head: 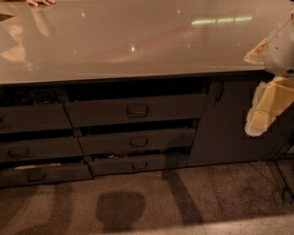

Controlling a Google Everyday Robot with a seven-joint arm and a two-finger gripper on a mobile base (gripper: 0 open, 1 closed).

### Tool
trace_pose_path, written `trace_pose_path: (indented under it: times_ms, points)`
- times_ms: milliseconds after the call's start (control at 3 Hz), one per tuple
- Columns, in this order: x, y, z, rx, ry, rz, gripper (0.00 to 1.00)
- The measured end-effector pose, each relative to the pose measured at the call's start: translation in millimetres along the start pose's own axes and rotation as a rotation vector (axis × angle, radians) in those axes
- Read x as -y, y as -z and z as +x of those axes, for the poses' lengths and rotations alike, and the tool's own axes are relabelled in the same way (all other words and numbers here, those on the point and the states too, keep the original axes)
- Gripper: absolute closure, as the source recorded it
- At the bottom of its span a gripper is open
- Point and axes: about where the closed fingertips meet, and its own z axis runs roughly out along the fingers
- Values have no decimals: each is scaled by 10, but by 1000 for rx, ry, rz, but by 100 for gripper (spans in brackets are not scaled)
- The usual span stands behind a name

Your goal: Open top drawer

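The top drawer (133,110) is a wide dark grey front in the middle column under the countertop, with a small dark loop handle (137,110) at its centre. A dark gap shows above it, and none of its inside is visible. My gripper (266,110) is at the right edge of the view, a cream and white shape in front of the cabinet, well to the right of the drawer handle and at about its height. It touches nothing that I can see.
Two shallower drawers (138,142) sit below the top drawer, and more drawers (34,118) are to its left. A tall cabinet door with a vertical handle (219,92) is on the right. The shiny grey countertop (138,36) juts out above. A person's hand (41,2) rests at its far left. The floor (147,202) is carpeted.
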Motion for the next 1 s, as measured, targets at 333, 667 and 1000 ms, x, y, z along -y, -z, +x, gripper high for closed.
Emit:
trace_pose_path:
  times_ms: [333, 667, 1000]
  points:
    - [1, 0, 0, 0, 0, 0, 0]
    - [222, -149, -2, -40, -39, -12, 0]
    - [411, -682, -480, -104, 13, -62, 0]
